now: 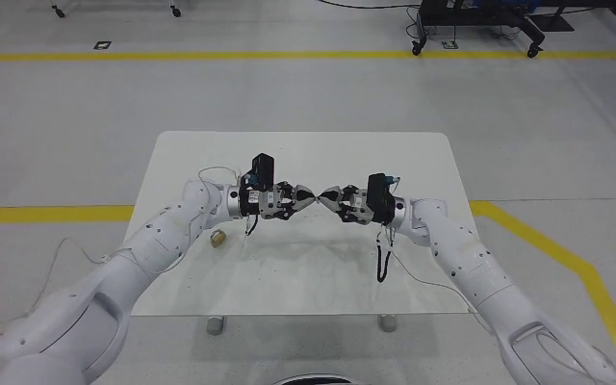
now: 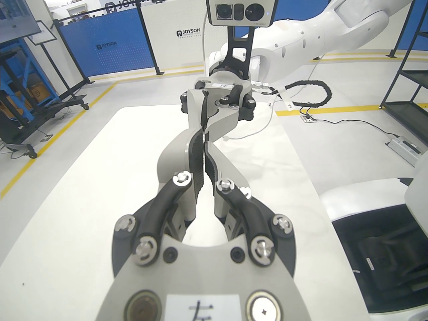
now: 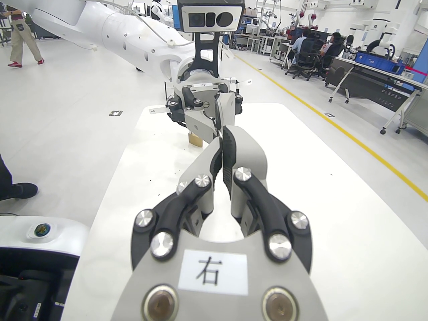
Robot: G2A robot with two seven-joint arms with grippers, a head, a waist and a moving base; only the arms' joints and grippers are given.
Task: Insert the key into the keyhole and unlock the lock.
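From above the arms, my top camera looks down on the table [image 1: 298, 279]. My wrist cameras sit close behind the left pincer [image 2: 203, 140] and right pincer [image 3: 224, 135], facing each other across it.

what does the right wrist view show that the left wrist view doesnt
Right wrist view, not the left: a small brass padlock on the table, just past the left gripper.

Left wrist view, not the right: a looped black cable hanging off the right arm.

Both: the white table, with the left gripper and the right gripper meeting tip to tip above it, each with its fingers shut.
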